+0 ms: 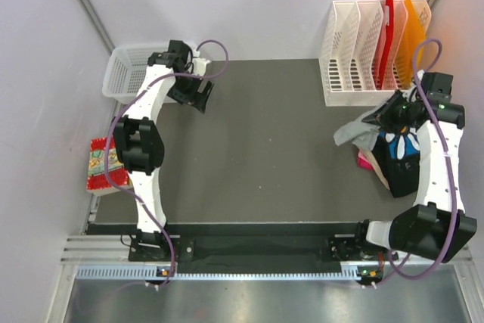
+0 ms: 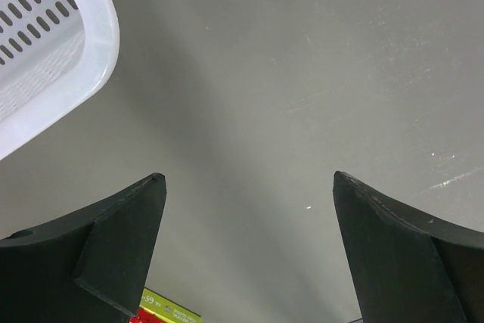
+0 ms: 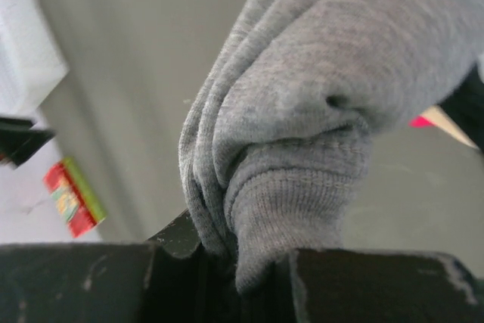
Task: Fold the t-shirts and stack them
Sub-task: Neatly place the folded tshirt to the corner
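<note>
I read the left end effector (image 2: 246, 179) as spread wide over bare worktop (image 2: 302, 73), with the basket (image 2: 102, 32) just beside it. The right end effector (image 3: 246, 274) is clamped on the grey t-shirt (image 3: 318, 111). The other t-shirts (image 1: 392, 166) lie near it.

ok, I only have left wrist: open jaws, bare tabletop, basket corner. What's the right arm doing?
Observer: The right gripper has its jaws shut on the grey t-shirt.
Operator: Where?
Observer: Right edge of the table, over the pile of other shirts, on the near side of the white file rack.
Operator: Shirt laid flat?
Observer: No, it is bunched up and trails to the left of the jaws.
</note>
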Robot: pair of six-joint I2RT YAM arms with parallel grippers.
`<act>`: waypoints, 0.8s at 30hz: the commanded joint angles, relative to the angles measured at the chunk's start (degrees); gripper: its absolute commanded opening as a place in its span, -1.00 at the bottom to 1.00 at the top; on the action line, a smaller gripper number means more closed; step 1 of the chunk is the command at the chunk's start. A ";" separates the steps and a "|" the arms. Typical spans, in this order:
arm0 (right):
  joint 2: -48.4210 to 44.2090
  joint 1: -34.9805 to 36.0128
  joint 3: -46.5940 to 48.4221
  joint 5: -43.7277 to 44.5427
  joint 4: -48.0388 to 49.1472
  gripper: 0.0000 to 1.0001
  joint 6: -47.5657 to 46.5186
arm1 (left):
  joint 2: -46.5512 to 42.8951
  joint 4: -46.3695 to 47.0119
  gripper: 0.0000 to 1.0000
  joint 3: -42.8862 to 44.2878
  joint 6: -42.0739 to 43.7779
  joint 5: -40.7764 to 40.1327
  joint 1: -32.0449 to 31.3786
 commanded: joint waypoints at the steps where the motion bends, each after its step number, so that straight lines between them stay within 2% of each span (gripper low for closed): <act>1: 0.57 -1.98 4.96 9.29 -1.12 -1.00 -1.85 | -3.92 1.82 0.91 -0.83 -0.58 0.89 -0.16; 9: 9.27 -10.94 18.84 13.43 -3.58 -1.00 -0.27 | -4.18 1.91 0.91 -1.36 0.91 -1.03 -0.07; 11: 10.68 -12.35 19.82 14.56 -4.20 -1.00 0.00 | -4.27 2.26 0.91 -1.71 1.36 -1.39 -0.07; 13: 11.12 -14.11 18.16 14.66 -4.90 -1.00 0.35 | -4.27 2.26 0.91 -1.98 1.71 -1.22 0.01; 20: 8.05 -16.13 -0.97 20.44 -4.73 -1.00 2.28 | -3.74 2.61 0.90 -4.08 2.24 -0.42 0.72; 24: 4.71 -16.58 -8.64 23.18 -4.46 -0.96 5.79 | -3.48 2.96 0.90 -4.53 2.50 -0.34 0.80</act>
